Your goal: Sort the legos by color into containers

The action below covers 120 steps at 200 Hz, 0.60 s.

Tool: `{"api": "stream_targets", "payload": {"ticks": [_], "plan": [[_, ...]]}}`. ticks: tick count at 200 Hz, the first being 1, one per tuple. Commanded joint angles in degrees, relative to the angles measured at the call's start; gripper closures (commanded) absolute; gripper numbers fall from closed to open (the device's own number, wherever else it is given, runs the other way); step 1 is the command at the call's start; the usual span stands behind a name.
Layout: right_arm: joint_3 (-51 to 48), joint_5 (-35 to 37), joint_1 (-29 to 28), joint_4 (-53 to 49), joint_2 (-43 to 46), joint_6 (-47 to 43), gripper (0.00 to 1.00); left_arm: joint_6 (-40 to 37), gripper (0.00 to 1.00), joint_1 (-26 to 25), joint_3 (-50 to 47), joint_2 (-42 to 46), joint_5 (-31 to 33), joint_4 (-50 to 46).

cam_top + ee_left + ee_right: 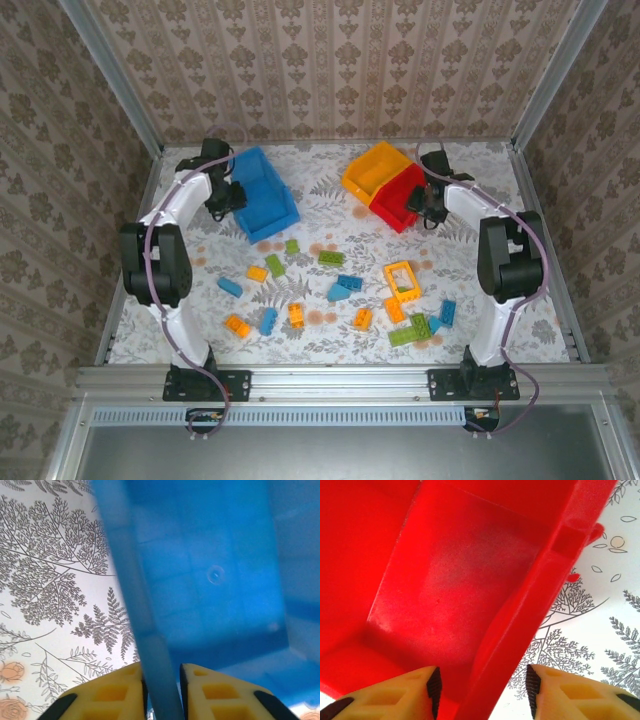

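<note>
You're still placing containers, no brick lifted yet. Your left tool (pixel 162 682) is clamped on the wall of the blue bin (pixel 225 580). Your right tool (pixel 483 687) straddles the wall of the red bin (pixel 445 580), jaws apart. The legos (pixel 331 258) lie loose on the desk (pixel 320 205), nearer the arm bases. Next, probably: close the right tool, then drag both bins nearer.

A red open-top plastic bin (pixel 445 590) fills left and centre; its wall stands between the parted yellow fingers of the right gripper (pixel 484 687); fern-printed tablecloth (pixel 590 645) lower right.

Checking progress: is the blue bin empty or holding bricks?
Empty, as far as seen: blue bin shows bare floor in left wrist view.
</note>
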<state>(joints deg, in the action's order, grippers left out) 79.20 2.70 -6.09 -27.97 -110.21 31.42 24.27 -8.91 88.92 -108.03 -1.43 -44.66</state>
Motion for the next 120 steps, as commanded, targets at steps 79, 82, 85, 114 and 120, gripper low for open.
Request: {"api": "stream_targets", "payload": {"ticks": [79,82,85,114,120], "plan": [[-1.14,8.59,-3.04,0.01,3.26,-20.55,0.89,-9.54,0.98,-7.68,8.66,-5.72,5.65,-3.99],[-0.81,8.48,-3.07,-0.17,3.19,-20.79,0.90,-9.75,0.98,-7.97,9.08,-6.03,5.64,-4.14],[-0.56,8.20,-3.13,-0.31,3.03,-21.09,0.90,-9.93,0.99,-8.23,9.45,-6.25,5.65,-4.35],[1.37,2.26,-3.18,0.37,1.88,-26.23,0.91,-12.38,1.00,-10.76,11.90,-8.04,6.25,-5.20],[1.85,0.92,-3.22,0.15,1.61,-27.57,0.91,-12.41,1.00,-11.17,12.49,-8.45,6.72,-5.57]]}}
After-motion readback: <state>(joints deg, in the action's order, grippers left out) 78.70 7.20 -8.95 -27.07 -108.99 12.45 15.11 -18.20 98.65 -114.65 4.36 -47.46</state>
